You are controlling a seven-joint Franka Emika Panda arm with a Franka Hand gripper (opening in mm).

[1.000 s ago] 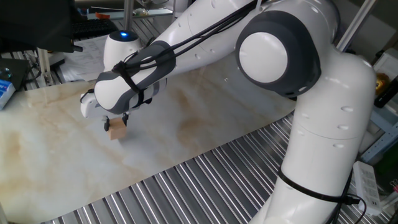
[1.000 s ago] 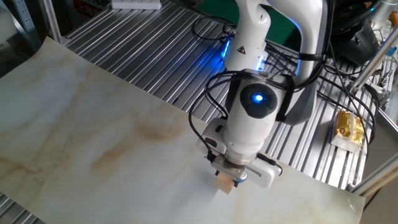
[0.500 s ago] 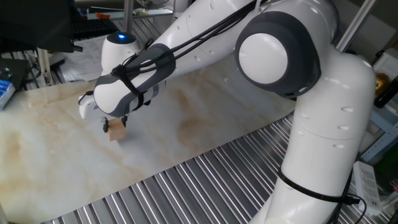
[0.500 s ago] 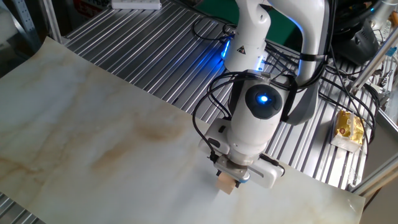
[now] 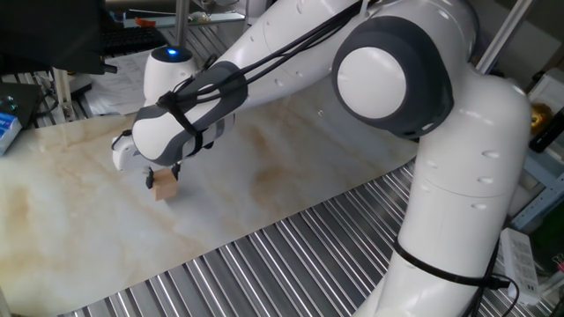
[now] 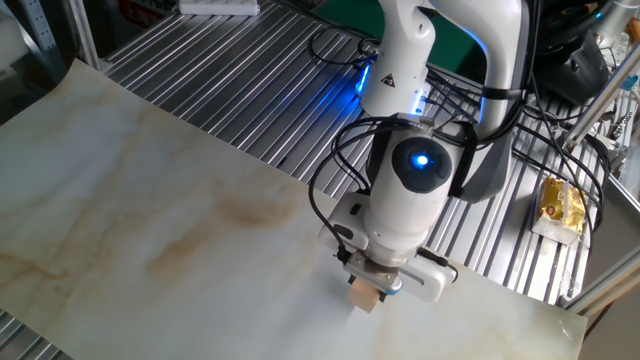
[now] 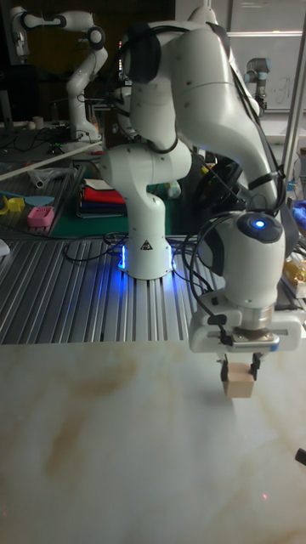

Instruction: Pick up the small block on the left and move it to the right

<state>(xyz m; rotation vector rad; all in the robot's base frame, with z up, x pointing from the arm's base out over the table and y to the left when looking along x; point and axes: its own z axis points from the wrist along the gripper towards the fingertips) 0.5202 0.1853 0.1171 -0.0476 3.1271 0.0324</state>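
Clearly, the arm (image 7: 183,76) is bent far over from its base (image 7: 144,246), with the wrist turned straight down over the marbled tabletop (image 6: 150,220). A blue light (image 6: 421,158) is lit on the last joint, and black cables (image 5: 264,53) are strapped along the forearm. The gripper (image 7: 240,367) is held vertical, close above the surface. The small block (image 7: 239,385) is seen directly under it, at the level of the dark fingertips (image 7: 224,369), one on each side of the cube's upper part. In the tall fixed view the cube's lower edge appears to meet the tabletop, though a slight lift cannot be ruled out. In one fixed view the small block (image 5: 166,186) is shown below the hand, its top partly hidden by the fingers; in the other fixed view the small block (image 6: 362,295) pokes out beneath the hand. The jaws are pressed onto the cube and do not merely flank it.
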